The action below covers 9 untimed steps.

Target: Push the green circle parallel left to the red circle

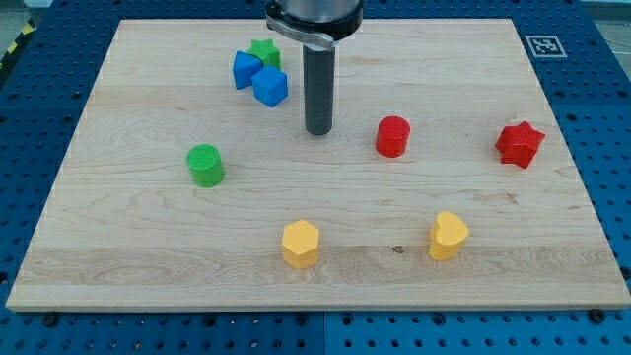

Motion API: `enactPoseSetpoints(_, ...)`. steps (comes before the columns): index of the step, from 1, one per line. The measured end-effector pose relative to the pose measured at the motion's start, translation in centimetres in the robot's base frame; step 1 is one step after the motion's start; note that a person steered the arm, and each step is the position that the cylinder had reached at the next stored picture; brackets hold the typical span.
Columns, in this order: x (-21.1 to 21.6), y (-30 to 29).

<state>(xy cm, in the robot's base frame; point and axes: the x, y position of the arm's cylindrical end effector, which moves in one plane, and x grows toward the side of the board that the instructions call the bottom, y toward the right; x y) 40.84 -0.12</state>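
My tip (pixel 317 131) is resting on the wooden bench (pixel 148 266), in its upper middle part, touching no block. There is no claw on this arm, only the straight dark rod, so no wide or narrow state is showing. The green circle (pixel 206 165) is standing well apart from my tip, toward the view's left and a little lower. The red circle (pixel 392 136) is sitting near my tip on the view's right, at about the height of the rod's end, so my tip is lying between the two circles and closer to the red one. The green circle is sitting slightly lower in the view than the red circle. Up and to the view's left of my tip, two blue blocks (pixel 259 79) are crowding together with a green star (pixel 264 52) just behind them; the nearer blue block, a cube, is just beside the rod. A red star (pixel 520 144) is lying near the view's right edge. Along the view's bottom, a yellow hexagon (pixel 301 244) and a yellow heart-like block (pixel 449 236) are sitting well apart from each other.
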Motion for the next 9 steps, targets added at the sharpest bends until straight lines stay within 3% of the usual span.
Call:
enactPoseSetpoints(1,0.4,-0.8)
enactPoseSetpoints(3,5.5,-5.7)
enactPoseSetpoints(4,9.0,-5.7)
enactPoseSetpoints(5,12.8,-10.3)
enactPoseSetpoints(6,12.2,-16.9)
enactPoseSetpoints(7,6.6,-16.0)
enactPoseSetpoints(9,5.6,-9.9)
